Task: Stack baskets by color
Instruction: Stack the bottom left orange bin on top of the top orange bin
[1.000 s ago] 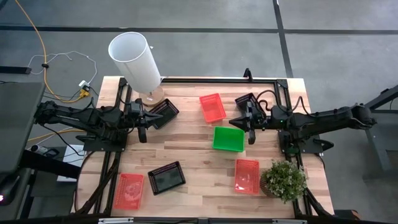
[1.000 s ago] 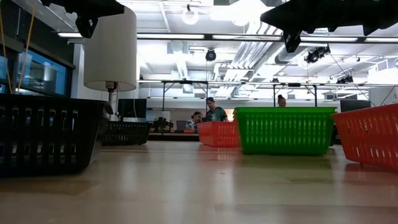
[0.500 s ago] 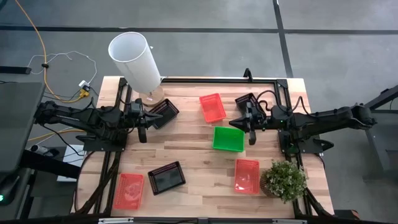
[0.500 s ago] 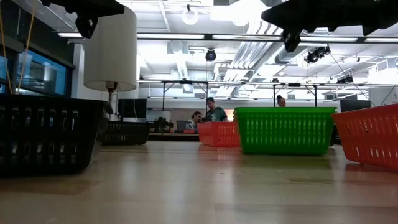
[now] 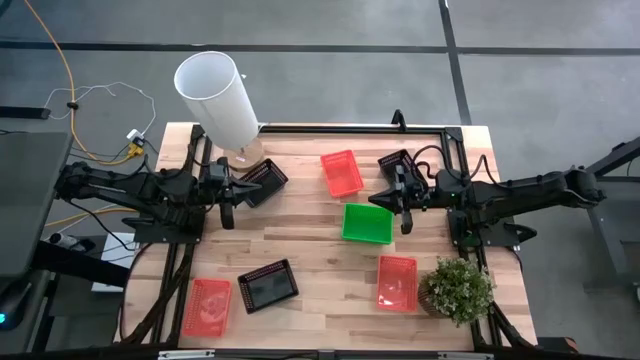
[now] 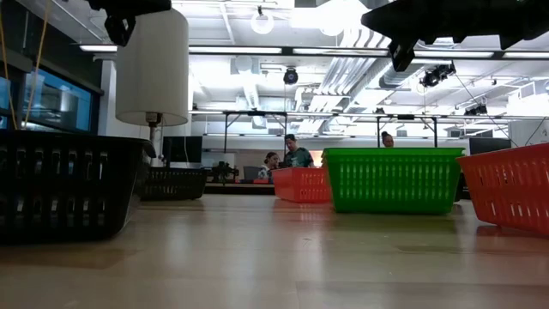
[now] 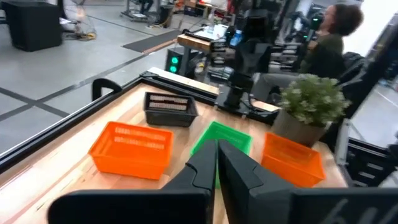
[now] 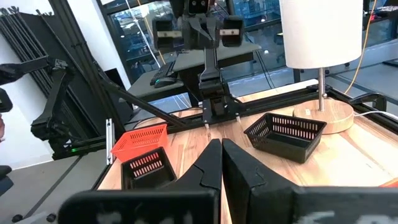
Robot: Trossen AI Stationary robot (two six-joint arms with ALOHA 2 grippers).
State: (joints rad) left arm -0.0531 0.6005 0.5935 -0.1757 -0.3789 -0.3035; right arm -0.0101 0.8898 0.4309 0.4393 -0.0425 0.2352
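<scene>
In the high view, the right arm covers most of a black basket (image 5: 392, 161) at about one o'clock on the table (image 5: 310, 240). In the low view, the picture edge cuts off the near black basket (image 6: 64, 184) at nine o'clock and a red basket (image 6: 513, 189) at three o'clock.

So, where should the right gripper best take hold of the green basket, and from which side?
Probably the green basket is best taken by one thin side wall near its rim, coming down from above. It sits upright with its mouth open, so one finger can go inside, one outside. The wall toward the right gripper, which is shut now, looks nearest and unobstructed.
</scene>
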